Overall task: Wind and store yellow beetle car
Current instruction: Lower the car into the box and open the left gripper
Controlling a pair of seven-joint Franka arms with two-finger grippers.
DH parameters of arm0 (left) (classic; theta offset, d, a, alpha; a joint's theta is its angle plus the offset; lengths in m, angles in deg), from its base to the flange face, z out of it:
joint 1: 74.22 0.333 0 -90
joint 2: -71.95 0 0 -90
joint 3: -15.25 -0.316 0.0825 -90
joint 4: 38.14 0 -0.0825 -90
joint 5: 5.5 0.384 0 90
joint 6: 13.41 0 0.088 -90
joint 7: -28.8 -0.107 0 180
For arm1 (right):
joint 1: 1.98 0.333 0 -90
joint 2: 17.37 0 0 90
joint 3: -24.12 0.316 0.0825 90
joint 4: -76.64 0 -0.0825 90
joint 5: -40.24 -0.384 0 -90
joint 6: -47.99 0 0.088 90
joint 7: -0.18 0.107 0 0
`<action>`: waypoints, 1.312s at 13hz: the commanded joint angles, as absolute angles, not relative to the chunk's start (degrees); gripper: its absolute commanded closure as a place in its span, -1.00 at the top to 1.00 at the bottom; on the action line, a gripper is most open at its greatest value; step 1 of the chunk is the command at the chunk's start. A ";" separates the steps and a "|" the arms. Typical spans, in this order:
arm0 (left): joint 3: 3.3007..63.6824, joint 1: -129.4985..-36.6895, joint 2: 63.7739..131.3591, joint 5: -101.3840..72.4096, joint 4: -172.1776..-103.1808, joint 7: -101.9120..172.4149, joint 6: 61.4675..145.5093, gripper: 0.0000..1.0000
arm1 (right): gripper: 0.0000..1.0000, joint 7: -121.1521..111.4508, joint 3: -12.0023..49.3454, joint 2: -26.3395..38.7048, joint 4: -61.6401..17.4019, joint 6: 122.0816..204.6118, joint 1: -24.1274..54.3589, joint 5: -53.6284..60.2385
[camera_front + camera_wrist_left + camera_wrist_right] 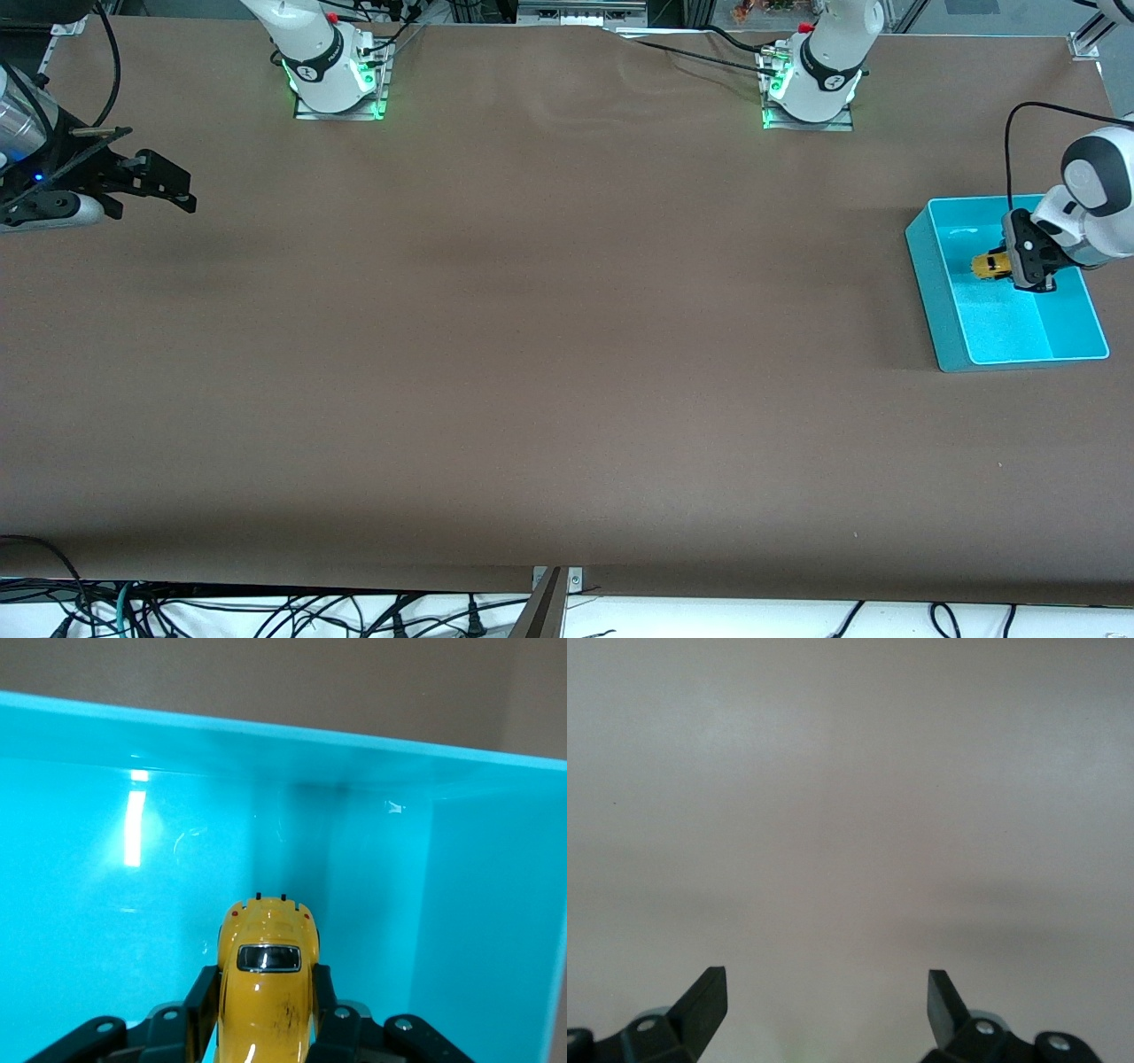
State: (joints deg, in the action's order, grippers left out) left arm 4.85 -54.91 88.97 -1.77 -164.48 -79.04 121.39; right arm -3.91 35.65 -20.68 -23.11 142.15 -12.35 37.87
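Observation:
The yellow beetle car point(990, 265) is a tiny rounded yellow toy with a dark window. My left gripper point(1019, 268) is shut on it inside the turquoise bin point(939, 306), at the left arm's end of the table. In the left wrist view the car point(267, 983) sits between the two black fingers point(202, 1001), tail toward the bin's wall point(159, 859). I cannot tell whether the car touches the bin floor. My right gripper point(164, 186) is open and empty, held over the bare table at the right arm's end; its wrist view shows only its fingertips point(704, 997) over brown mat.
The brown table mat point(549, 354) spans the whole view. The two arm bases point(332, 80) stand along the edge farthest from the front camera. Cables hang along the table edge nearest the front camera.

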 commanded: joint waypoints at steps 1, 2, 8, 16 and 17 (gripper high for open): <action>4.71 -54.80 91.71 -3.91 -164.53 -80.45 125.88 -0.74 | 1.00 -3.16 35.90 -20.09 -21.80 141.94 -12.27 38.66; 4.79 -54.80 92.76 -4.52 -164.53 -80.45 127.11 -0.74 | 1.00 -3.16 35.90 -20.01 -21.80 141.94 -12.27 38.66; 5.06 -54.88 95.94 -7.87 -164.00 -80.71 129.68 -0.21 | 1.00 -3.16 35.90 -20.01 -21.80 141.94 -12.27 38.66; 8.04 -54.97 88.56 -8.04 -155.85 -68.96 111.60 1.00 | 1.00 -3.16 35.90 -19.83 -21.80 142.03 -12.27 38.66; 8.83 -54.97 86.90 -8.65 -154.52 -63.71 108.87 1.00 | 1.00 -3.16 35.90 -19.74 -21.80 142.03 -12.27 38.66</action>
